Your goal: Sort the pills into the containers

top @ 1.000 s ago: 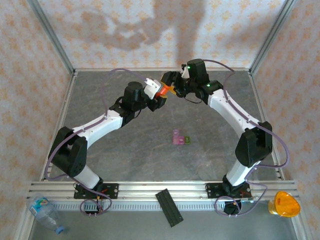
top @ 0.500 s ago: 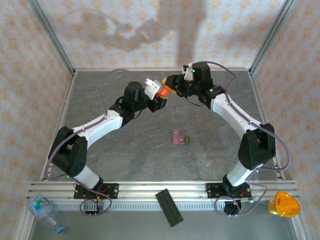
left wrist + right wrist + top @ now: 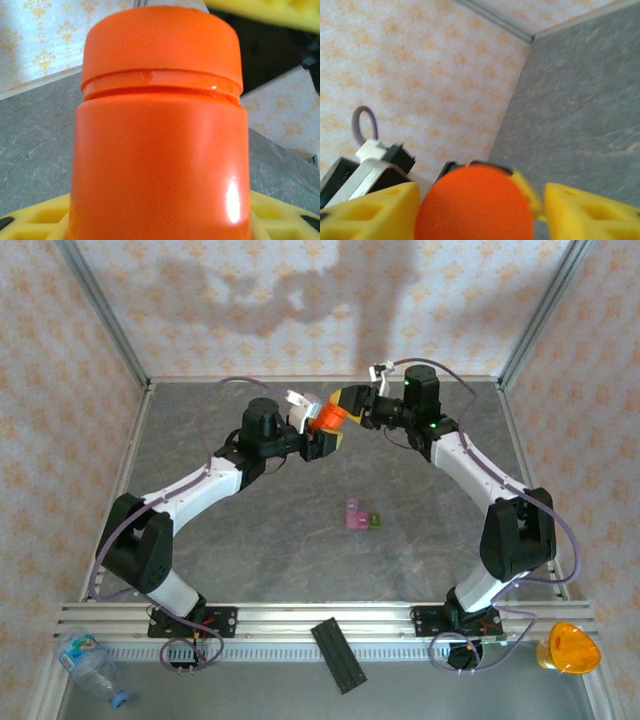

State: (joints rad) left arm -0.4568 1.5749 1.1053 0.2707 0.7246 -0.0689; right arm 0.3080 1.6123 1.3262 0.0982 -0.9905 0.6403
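A grey, stone-patterned surface (image 3: 250, 540) lies inside an aluminium frame, walled by pale paper with an orange floral print. Both arms reach to the upper middle of the top view and meet there.

The left pincer (image 3: 323, 424) is closed on an orange bottle (image 3: 320, 417) and holds it clear of the surface. In the left wrist view the bottle (image 3: 160, 160) is seen close up, with its cap (image 3: 160, 45) on and towards the top of the frame. The pincer's yellow fingers (image 3: 35, 220) show at the bottom edge on either side of its body.

The right pincer (image 3: 347, 406) sits just right of the bottle in the top view, at the cap end. In the right wrist view its yellow fingers (image 3: 370, 210) stand either side of the round orange cap (image 3: 475, 205). The one at lower left seems to touch the cap, while the one at lower right stands off by a narrow gap, so the jaws are parted rather than clamped.

The containers (image 3: 356, 517) rest on the surface in the middle of the top view, below both pincers and well apart from them. They are a pink-purple box with a smaller green box (image 3: 374, 521) joined at its right.

Outside the rail, a clear plastic water bottle (image 3: 88, 660) lies at lower left, a black bar (image 3: 338, 655) at bottom centre, and an orange-yellow object (image 3: 567, 648) at lower right.
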